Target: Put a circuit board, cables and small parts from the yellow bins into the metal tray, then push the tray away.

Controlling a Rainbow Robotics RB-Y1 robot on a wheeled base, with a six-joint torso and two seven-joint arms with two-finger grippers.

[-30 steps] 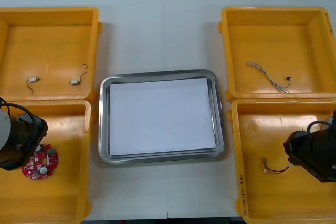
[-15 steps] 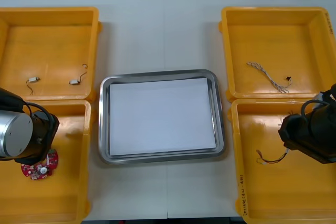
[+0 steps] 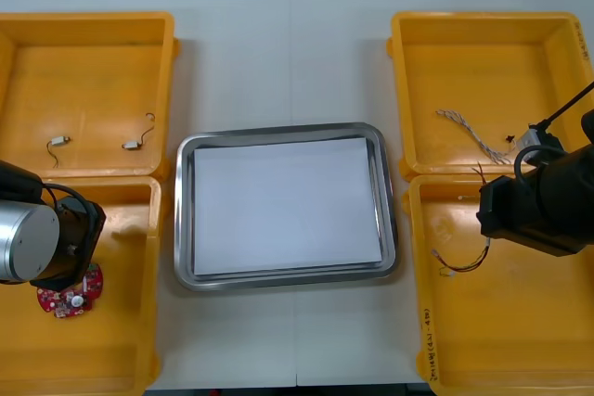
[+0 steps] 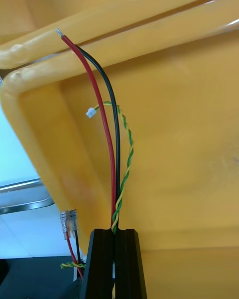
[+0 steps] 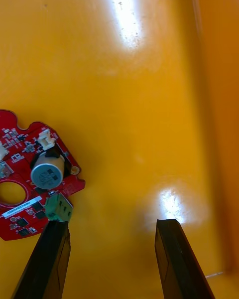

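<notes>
Right gripper (image 4: 115, 236), clenched on the cable (image 4: 113, 144), has lifted it and swung toward 12 o'clock, still over the near right bin; left gripper (image 5: 112, 249), fingers spread, hovers beside the board (image 5: 30, 179) at the table's 8 o'clock.

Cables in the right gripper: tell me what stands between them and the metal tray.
The right gripper holds the cables over the near right yellow bin. That bin's tray-side wall stands between them and the metal tray; they probably need to clear its rim. Nothing else visible is in the way.
</notes>
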